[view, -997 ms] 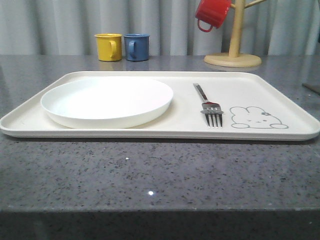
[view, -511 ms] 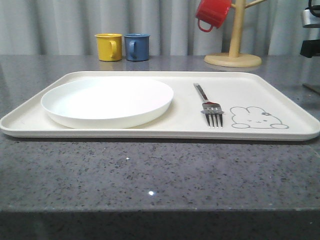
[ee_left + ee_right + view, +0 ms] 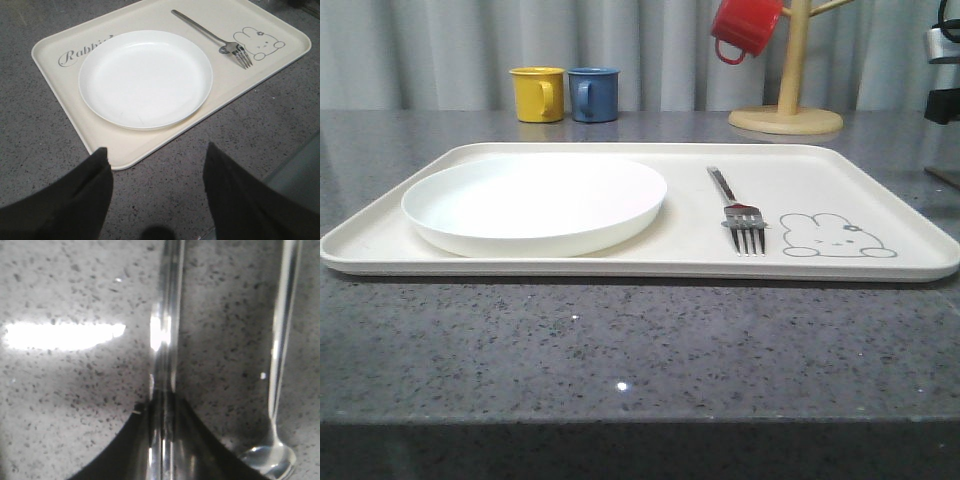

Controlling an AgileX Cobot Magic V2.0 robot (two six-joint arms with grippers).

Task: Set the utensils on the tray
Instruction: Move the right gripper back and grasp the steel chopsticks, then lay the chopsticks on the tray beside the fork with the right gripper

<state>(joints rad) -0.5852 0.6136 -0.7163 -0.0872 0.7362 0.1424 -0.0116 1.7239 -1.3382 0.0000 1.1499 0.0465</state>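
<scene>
1 change: right gripper (image 3: 161, 440), clamped on chopsticks (image 3: 166, 330), nudged downward; fork (image 3: 738, 212) unmoved.

A round white plate (image 3: 534, 203) sits before a yellow mug (image 3: 537, 94), a blue mug (image 3: 593, 94) and a red mug (image 3: 744, 27) hung on a wooden mug tree (image 3: 790, 75) on the speckled grey counter (image 3: 620, 350).

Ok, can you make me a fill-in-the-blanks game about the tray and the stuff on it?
1. The fork lies on the tray between the white plate and the drawing of a ____.
2. The mug hanging on the wooden mug tree is ____.
3. Beside the blue mug on the countertop stands a ____ mug.
4. The right claw is shut on the ____, with the spoon lying beside them.

Missing words: rabbit; red; yellow; chopsticks
</scene>
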